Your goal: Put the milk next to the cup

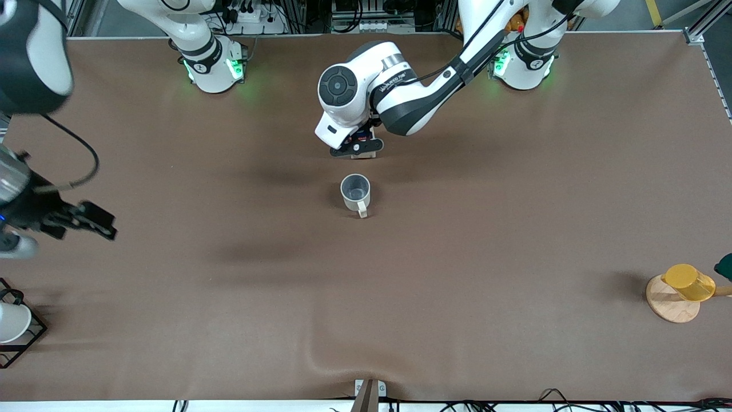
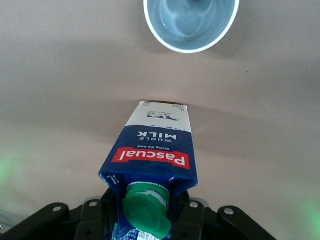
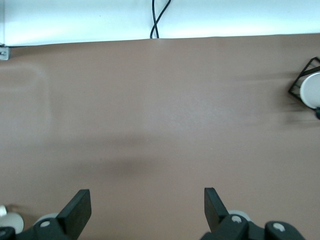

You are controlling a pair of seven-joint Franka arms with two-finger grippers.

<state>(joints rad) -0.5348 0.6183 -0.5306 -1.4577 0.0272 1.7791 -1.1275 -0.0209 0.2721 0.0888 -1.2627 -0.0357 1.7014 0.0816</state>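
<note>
The milk (image 2: 155, 150), a dark blue carton with a green cap and a red label, stands upright with its white base meeting its shadow on the brown cloth. My left gripper (image 2: 150, 212) is shut on its top, one finger on each side of the cap. From the front, the left hand (image 1: 355, 147) covers nearly all of the carton. The cup (image 1: 355, 191), an off-white mug with a grey inside (image 2: 190, 22), stands a short gap away, nearer to the front camera than the milk. My right gripper (image 1: 94, 220) is moving, open, over the right arm's end of the table, with nothing between its fingers (image 3: 75, 210).
A yellow cup (image 1: 689, 281) hangs on a wooden stand with a round base at the left arm's end. A white cup in a black wire rack (image 1: 11, 323) stands at the right arm's end, also in the right wrist view (image 3: 310, 90). The cloth wrinkles (image 1: 320, 360) near the front edge.
</note>
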